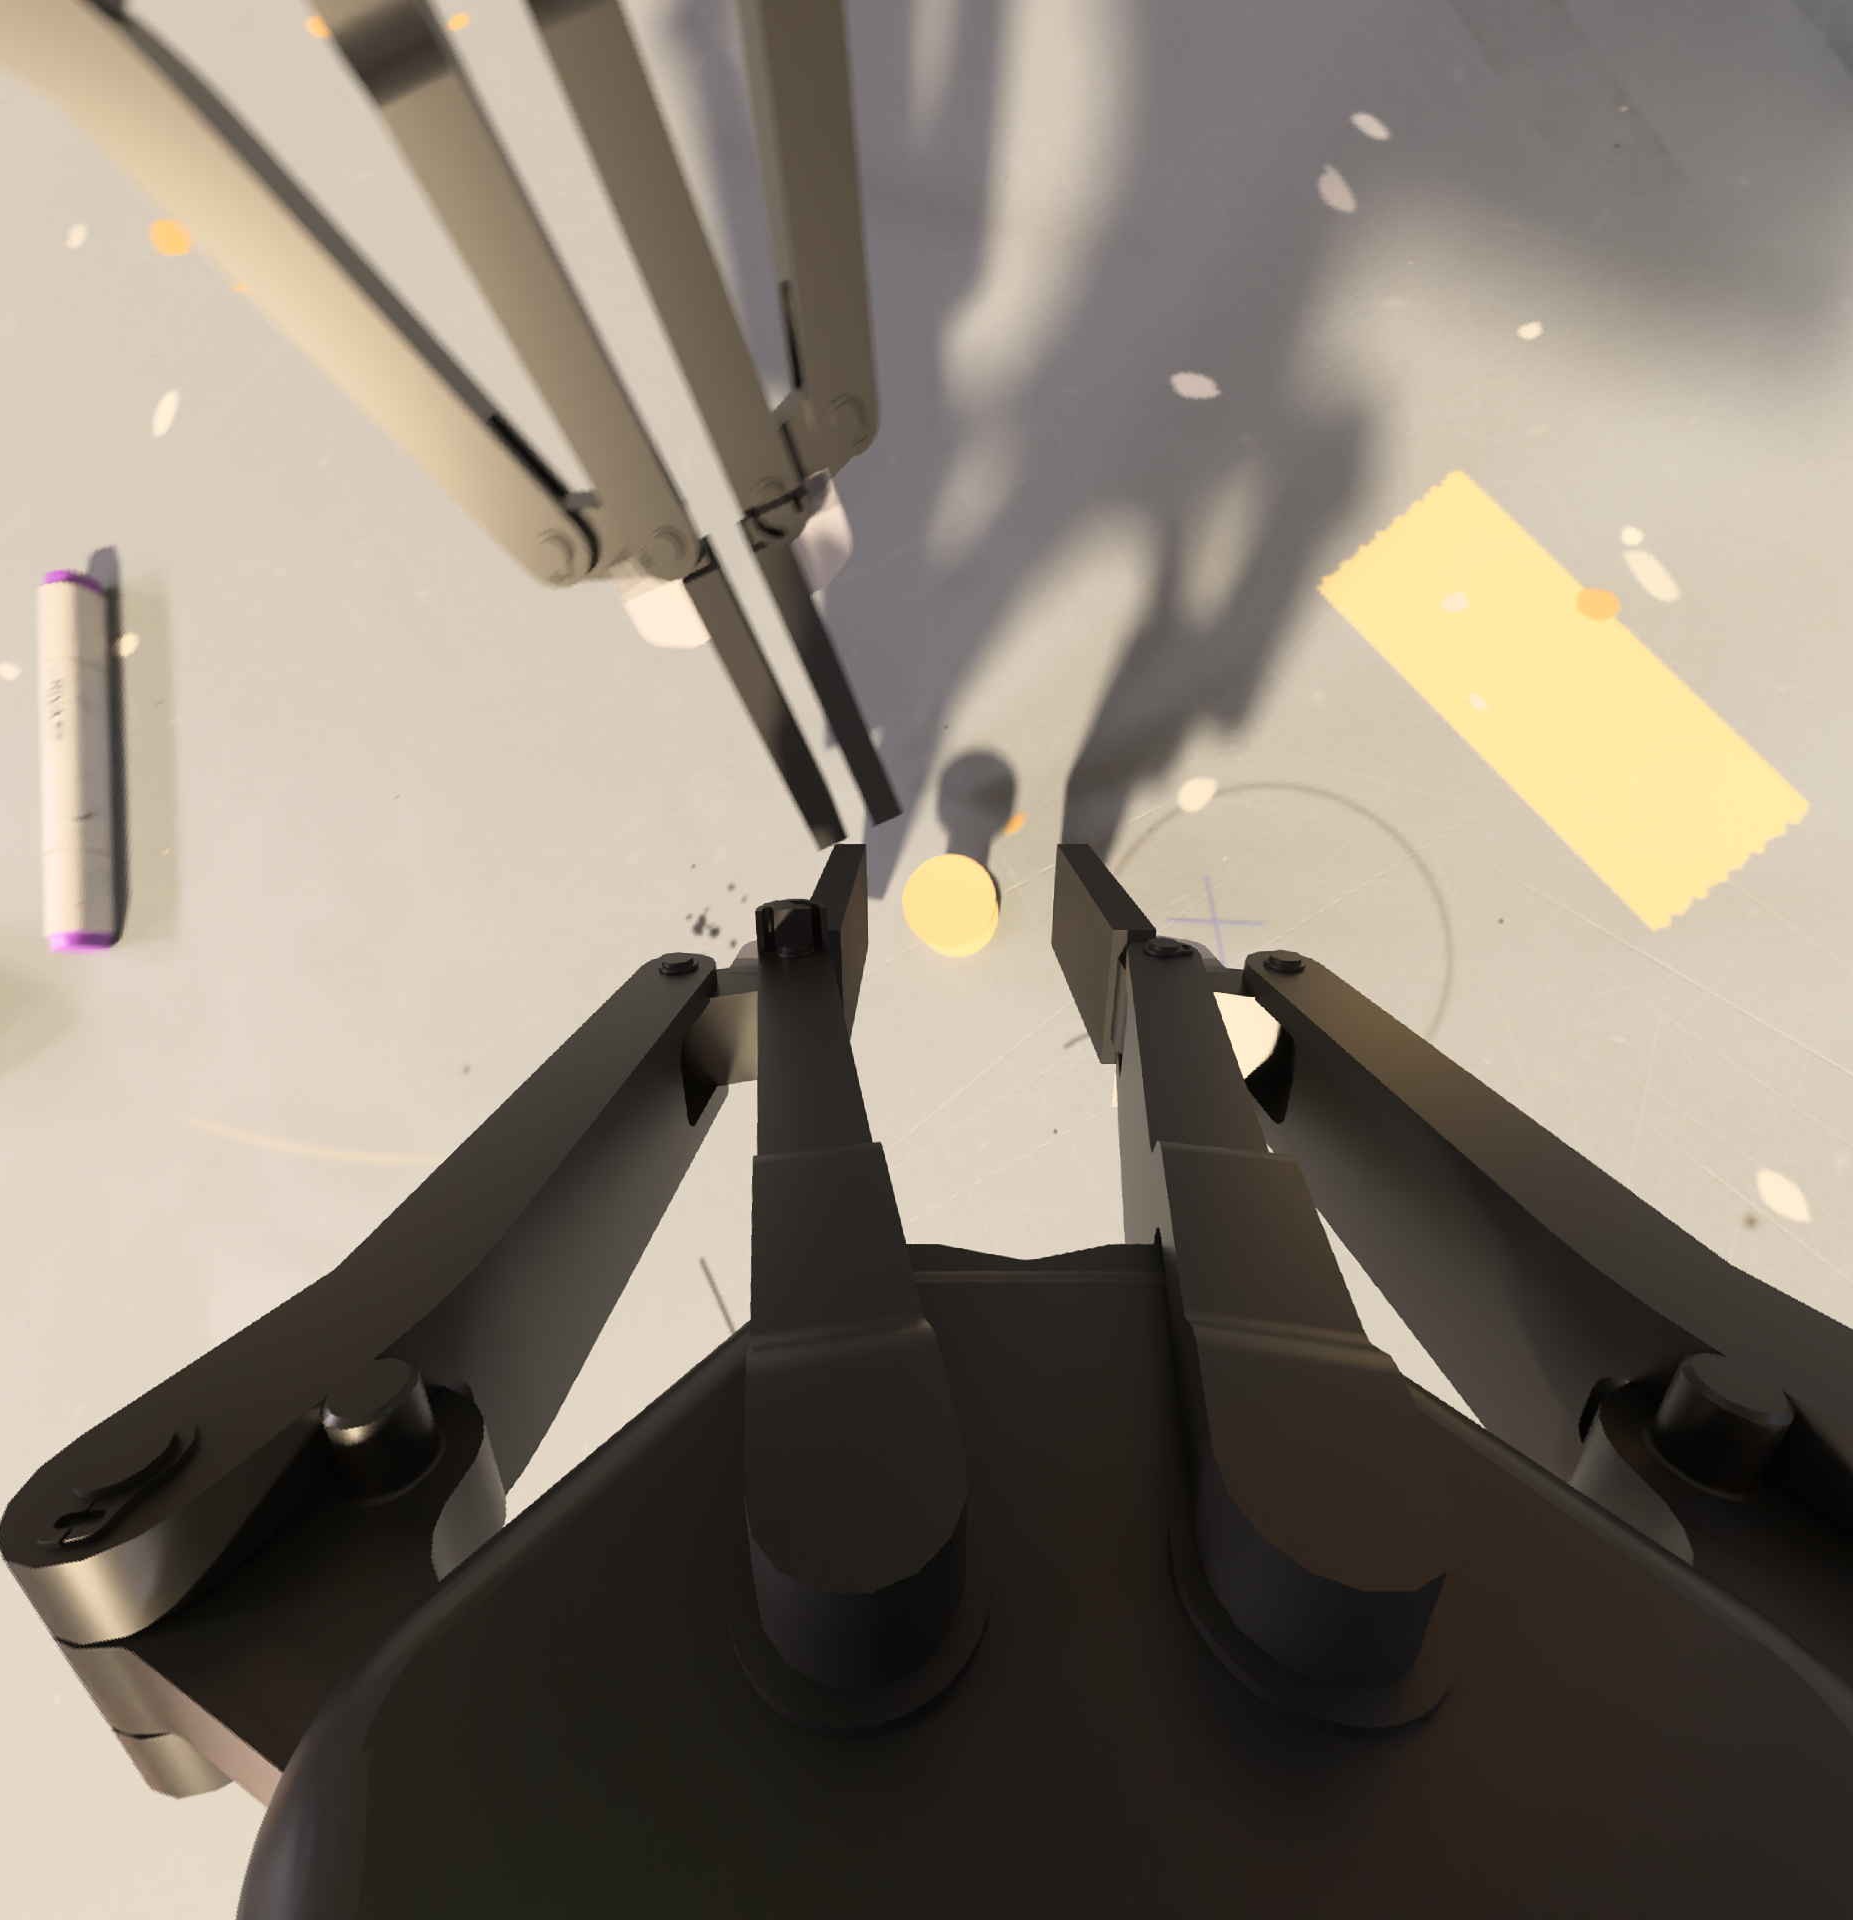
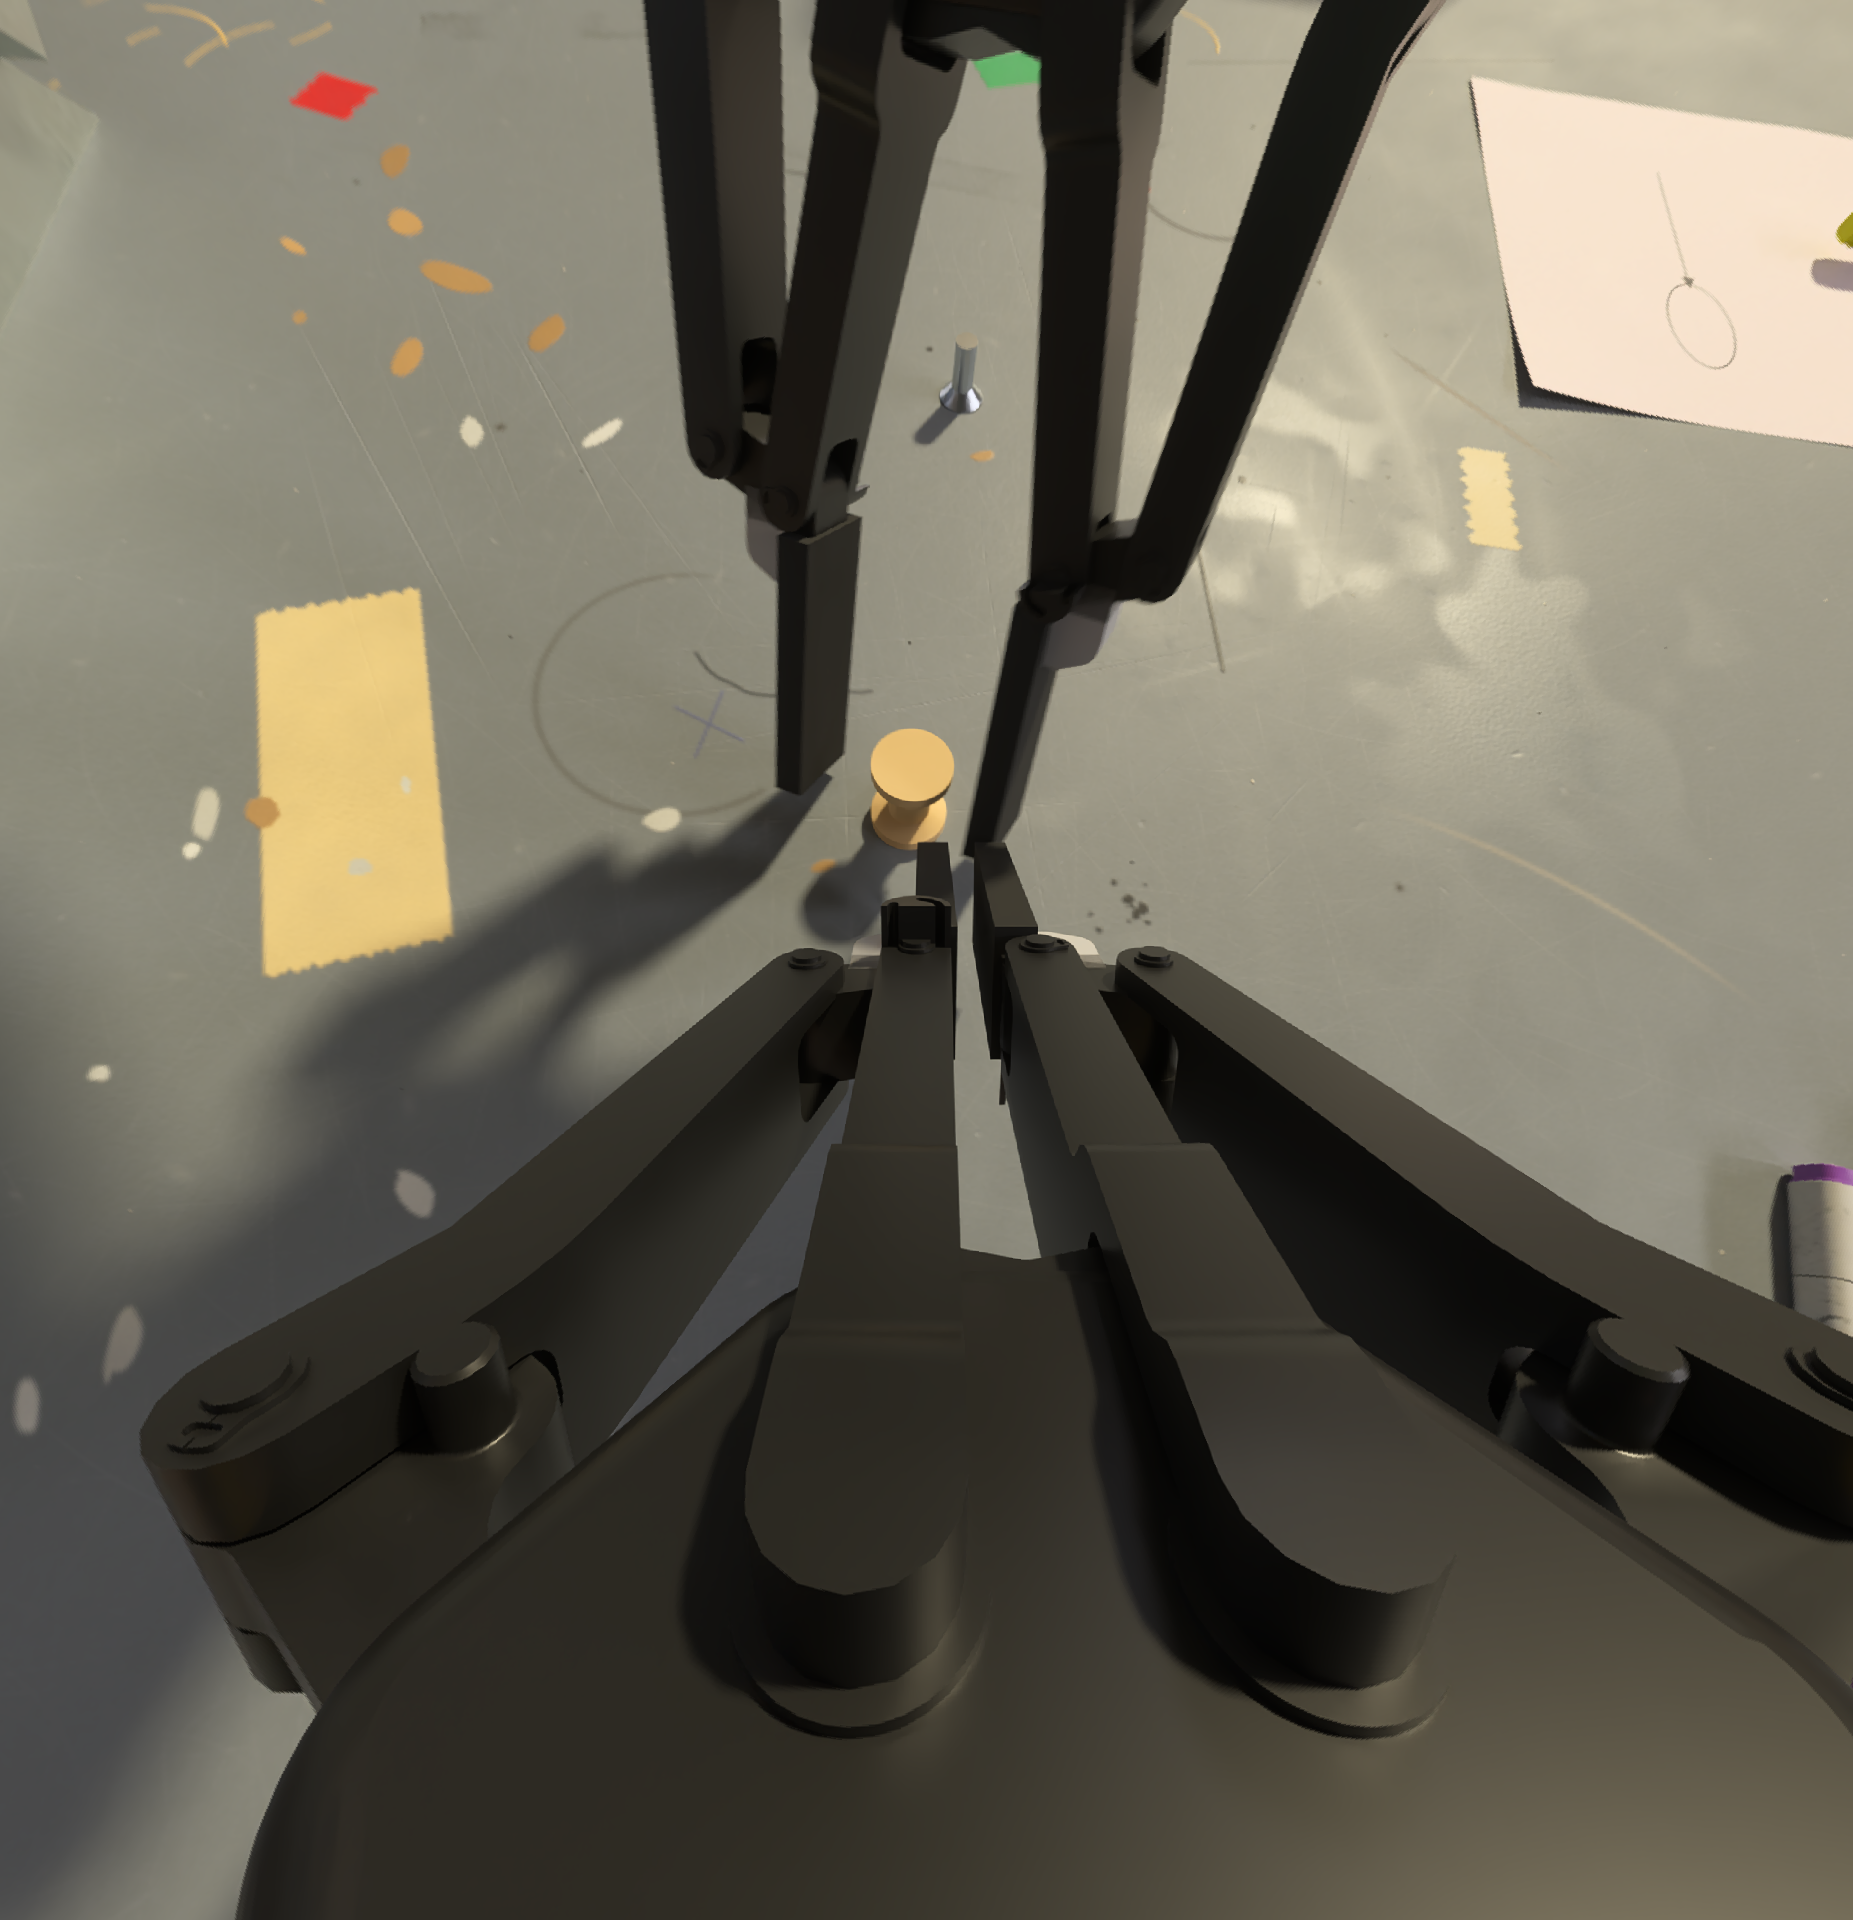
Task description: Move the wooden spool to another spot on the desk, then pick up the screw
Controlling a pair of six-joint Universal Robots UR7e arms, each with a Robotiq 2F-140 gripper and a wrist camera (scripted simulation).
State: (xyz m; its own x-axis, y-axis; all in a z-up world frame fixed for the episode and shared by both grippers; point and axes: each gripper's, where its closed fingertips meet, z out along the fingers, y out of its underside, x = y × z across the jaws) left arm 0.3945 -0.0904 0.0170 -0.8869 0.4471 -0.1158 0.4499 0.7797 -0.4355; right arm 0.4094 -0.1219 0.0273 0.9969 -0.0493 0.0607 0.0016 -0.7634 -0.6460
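The wooden spool [image 2: 909, 795] stands upright on the grey desk [image 2: 1317, 831], well away from any edge or corner in view. The left gripper [image 1: 958, 883] hangs over it, fingers parted to either side of the spool's top disc with small gaps, touching nothing. The right gripper [image 2: 961, 871] sits just beside the spool, its fingers nearly together and holding nothing. The screw [image 2: 961, 376] stands head down farther off, beyond the left gripper. A strip of yellow tape [image 2: 353, 781] lies nearby, and a purple-capped marker [image 1: 80, 756] lies apart
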